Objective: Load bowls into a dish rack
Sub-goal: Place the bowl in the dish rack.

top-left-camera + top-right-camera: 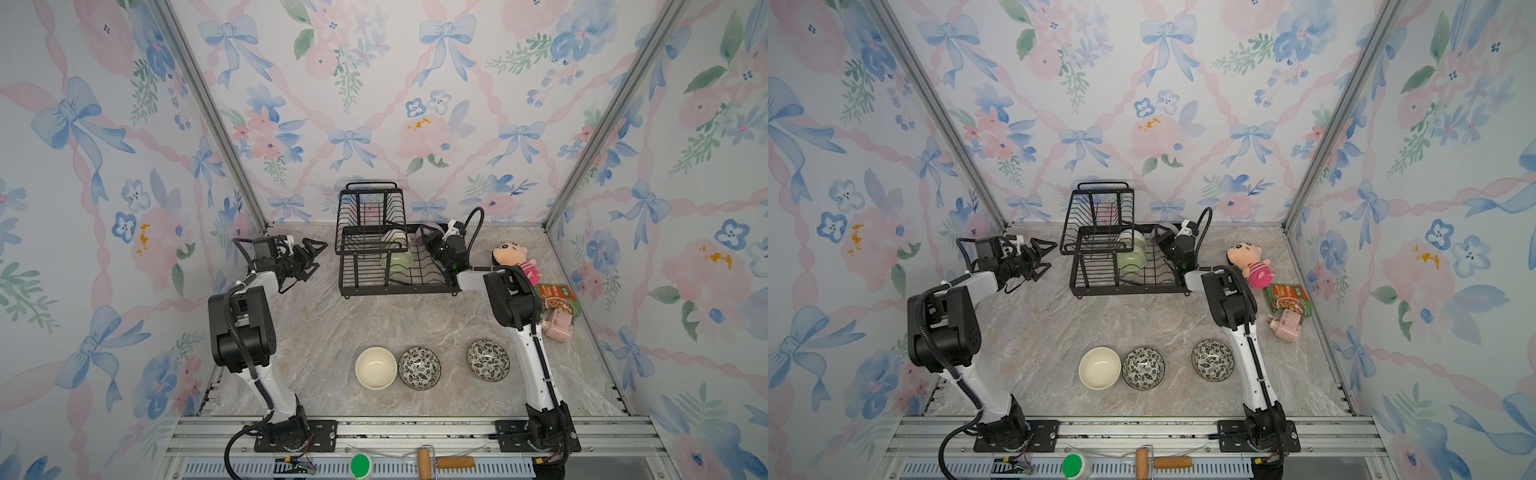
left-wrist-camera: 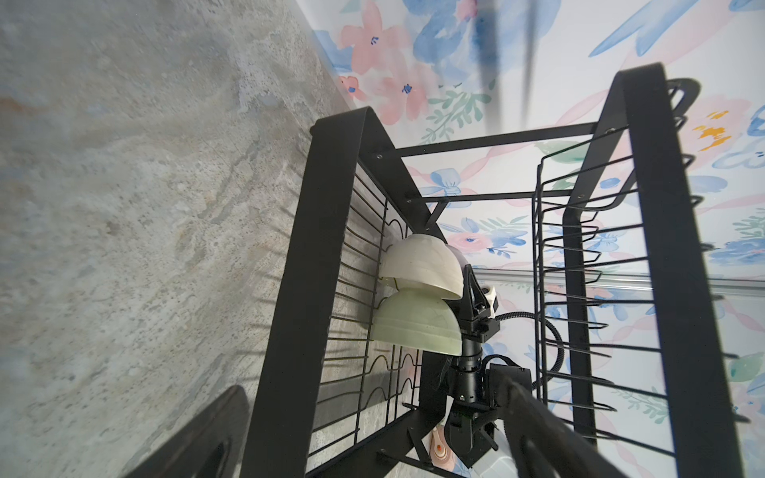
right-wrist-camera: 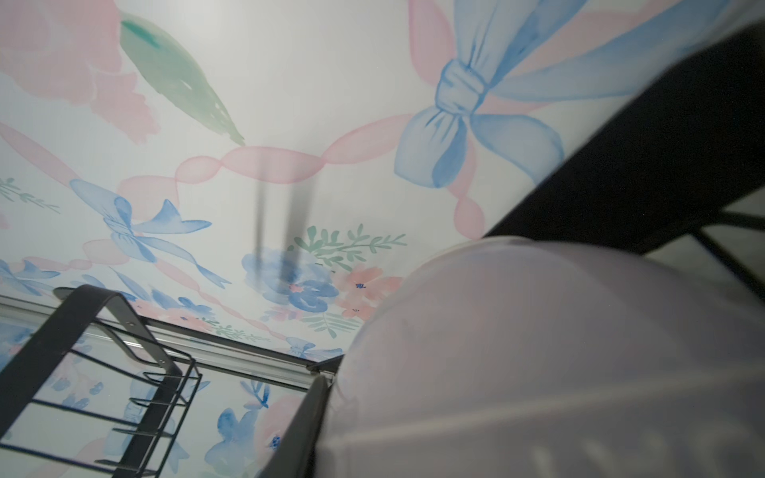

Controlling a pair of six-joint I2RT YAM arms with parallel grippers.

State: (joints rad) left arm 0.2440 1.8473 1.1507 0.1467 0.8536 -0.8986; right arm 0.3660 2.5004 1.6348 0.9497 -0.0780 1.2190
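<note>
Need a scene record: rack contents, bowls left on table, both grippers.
rack: black wire, two tiers, at back of table
in rack: racked cream bowl, green bowl, on edge in lower tray
lavender bowl: at right gripper, over lower tray; seated or not unclear
on table: loose cream bowl, middle patterned bowl, right patterned bowl, all upright
left gripper: open, empty, left of rack
right gripper: grip unclear

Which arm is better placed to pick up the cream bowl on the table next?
Probably left. The left end effector is open and empty; the right end effector is at the dish rack, close to the lavender bowl. The cream bowl lies more to the robot's left.
</note>
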